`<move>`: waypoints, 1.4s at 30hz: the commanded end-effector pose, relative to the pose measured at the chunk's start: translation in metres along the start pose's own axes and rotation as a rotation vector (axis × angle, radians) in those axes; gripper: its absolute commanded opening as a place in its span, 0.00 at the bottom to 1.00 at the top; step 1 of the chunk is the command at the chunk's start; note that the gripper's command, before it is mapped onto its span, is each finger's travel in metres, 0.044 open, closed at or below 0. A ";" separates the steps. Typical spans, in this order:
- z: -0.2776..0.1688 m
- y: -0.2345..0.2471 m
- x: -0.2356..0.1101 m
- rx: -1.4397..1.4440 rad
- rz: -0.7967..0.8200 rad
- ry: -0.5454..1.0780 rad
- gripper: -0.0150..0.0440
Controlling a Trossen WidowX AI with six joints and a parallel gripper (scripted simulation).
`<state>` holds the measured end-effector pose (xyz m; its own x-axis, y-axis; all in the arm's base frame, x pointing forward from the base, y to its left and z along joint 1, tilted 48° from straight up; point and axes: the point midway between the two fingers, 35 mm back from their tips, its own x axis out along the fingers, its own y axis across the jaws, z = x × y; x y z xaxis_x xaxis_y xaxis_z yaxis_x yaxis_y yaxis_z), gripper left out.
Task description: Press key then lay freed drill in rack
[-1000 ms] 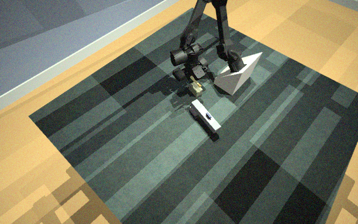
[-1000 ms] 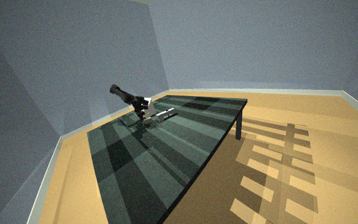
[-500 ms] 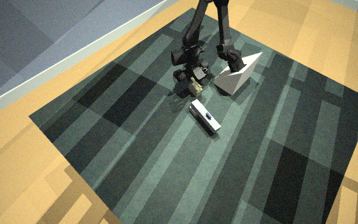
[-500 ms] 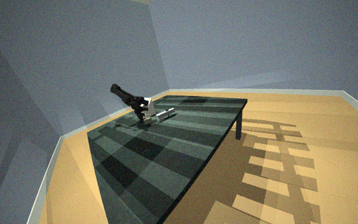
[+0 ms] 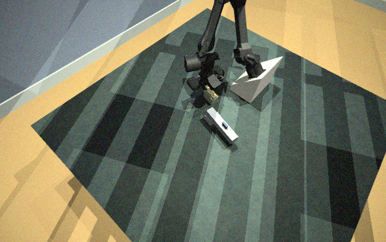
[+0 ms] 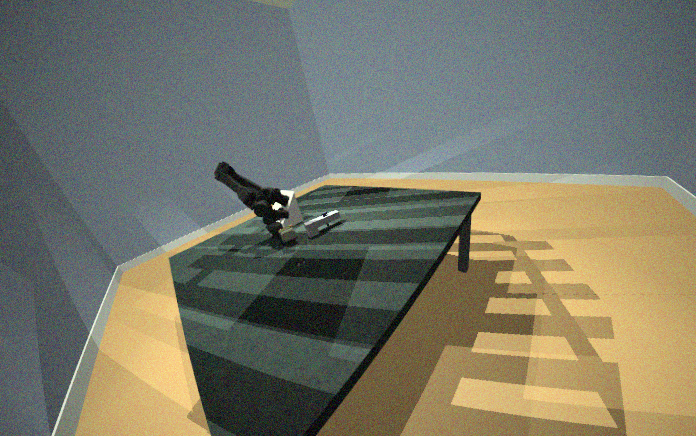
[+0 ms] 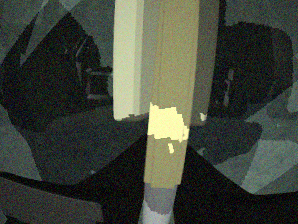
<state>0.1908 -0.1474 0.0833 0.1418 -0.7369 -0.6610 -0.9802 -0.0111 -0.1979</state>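
Observation:
The tan drill [image 5: 208, 89] [image 7: 170, 65] is in my gripper [image 5: 204, 85] [image 7: 160, 142], which is shut on its grey end. In the wrist view the drill's long body points away from the fingers and lies over the middle of the pale rack [image 5: 211, 99] [image 6: 289, 236] [image 7: 126, 60]. The rack's sides show left and right of it. Whether the drill touches the rack, I cannot tell. The small blue key [image 5: 224, 124] sits on the long white holder [image 5: 216, 117] [image 6: 314, 224], which stands beside the rack. No drill shows in the holder.
A large whitish wedge-shaped block [image 5: 247, 90] [image 6: 294, 209] stands at the arm's base, beside the rack. The dark arm reaches over the back of the striped table [image 5: 196, 185] [image 6: 287, 374]. Hard bands of light and shadow cross the table.

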 end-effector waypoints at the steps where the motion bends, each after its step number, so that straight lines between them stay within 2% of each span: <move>1: 0.001 0.001 0.006 -0.010 0.005 -0.005 0.25; 19: 0.003 0.002 0.023 -0.011 0.005 -0.004 0.25; 42: 0.007 0.004 0.025 -0.011 0.005 -0.004 0.25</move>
<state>0.1925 -0.1640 0.0682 0.1409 -0.7499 -0.6464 -0.9801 -0.0133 -0.1982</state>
